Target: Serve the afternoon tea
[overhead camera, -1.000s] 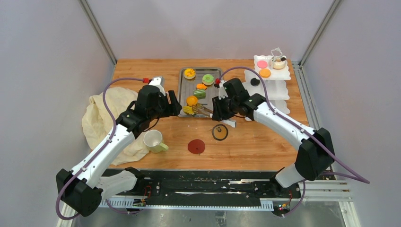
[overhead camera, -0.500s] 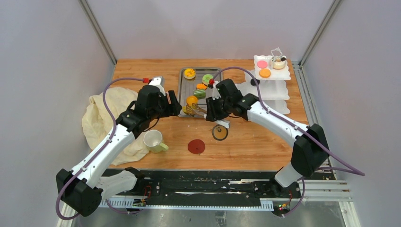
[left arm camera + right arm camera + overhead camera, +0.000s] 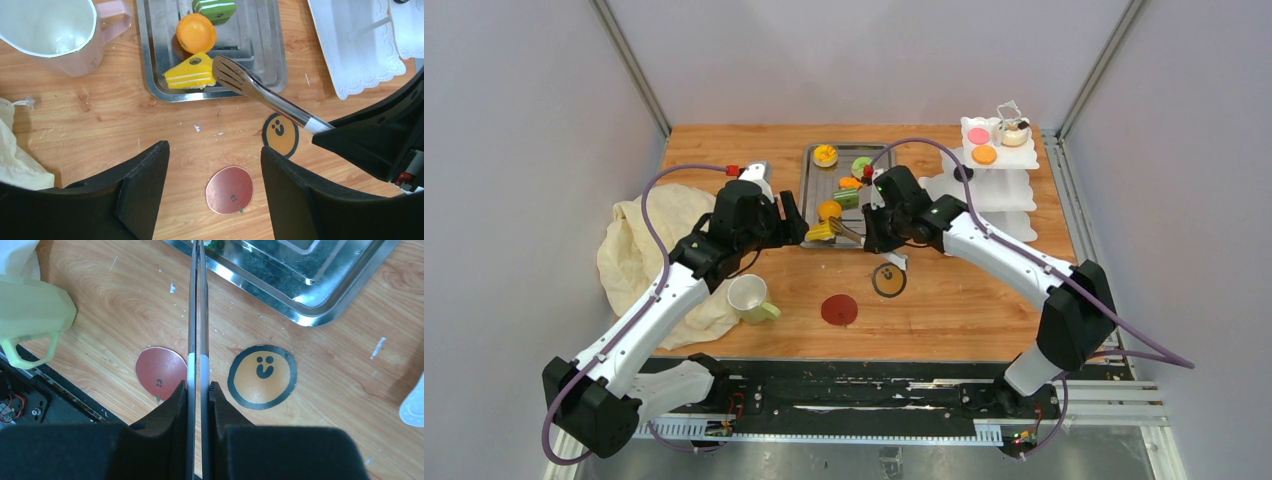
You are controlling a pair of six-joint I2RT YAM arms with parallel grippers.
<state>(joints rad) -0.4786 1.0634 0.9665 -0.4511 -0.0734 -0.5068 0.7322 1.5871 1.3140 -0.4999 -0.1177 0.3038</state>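
My right gripper [image 3: 871,232] is shut on the handle of the metal tongs [image 3: 198,300], whose two blades lie pressed together. The tong tips [image 3: 227,70] are at the right end of a yellow cake slice [image 3: 192,75] on the tray. An orange tart [image 3: 196,32] and a green piece [image 3: 215,7] lie behind it. My left gripper [image 3: 215,150] is open and empty near the tray's front left corner. The smiley coaster [image 3: 262,375] lies beside the red coaster. The white stand [image 3: 1014,195] holds a pink disc [image 3: 978,135] and an orange tart [image 3: 984,155]. A pale green mug [image 3: 749,297] stands at the left.
The steel tray [image 3: 809,190] at the back centre also holds a green donut [image 3: 862,165] and a tart [image 3: 825,154]. A cream cloth [image 3: 639,250] lies at the left edge. Grey walls enclose the table on three sides.
My right arm has moved left with the tongs, closing them at the yellow slice. The left arm has not moved.
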